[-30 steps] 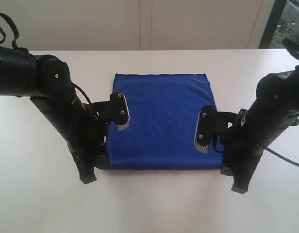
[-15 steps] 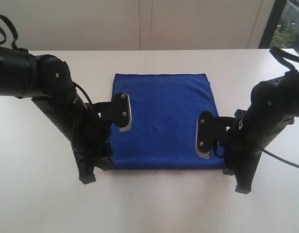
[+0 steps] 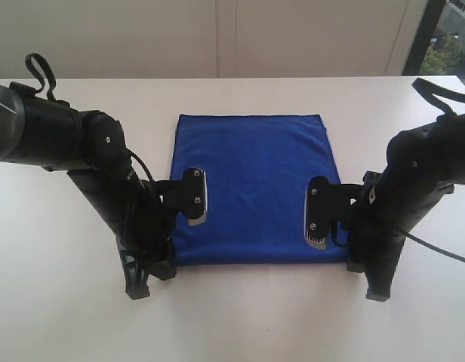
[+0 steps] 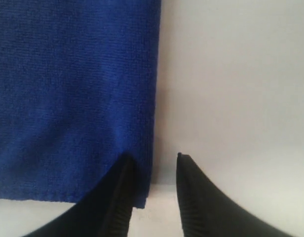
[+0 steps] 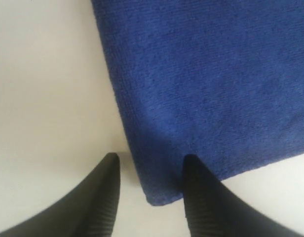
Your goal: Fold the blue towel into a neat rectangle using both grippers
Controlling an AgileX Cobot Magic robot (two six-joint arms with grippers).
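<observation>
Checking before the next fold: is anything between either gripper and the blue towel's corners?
Nothing visible. The left gripper and right gripper, jaws open, each straddle the near edge of the blue towel beside a corner.

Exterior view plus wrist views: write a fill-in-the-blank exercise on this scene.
The ____ towel lies flat on the white table. The left gripper and right gripper both have ____ jaws. Each has one finger over the towel, the other over the ____.
Missing words: blue; open; table.
</observation>
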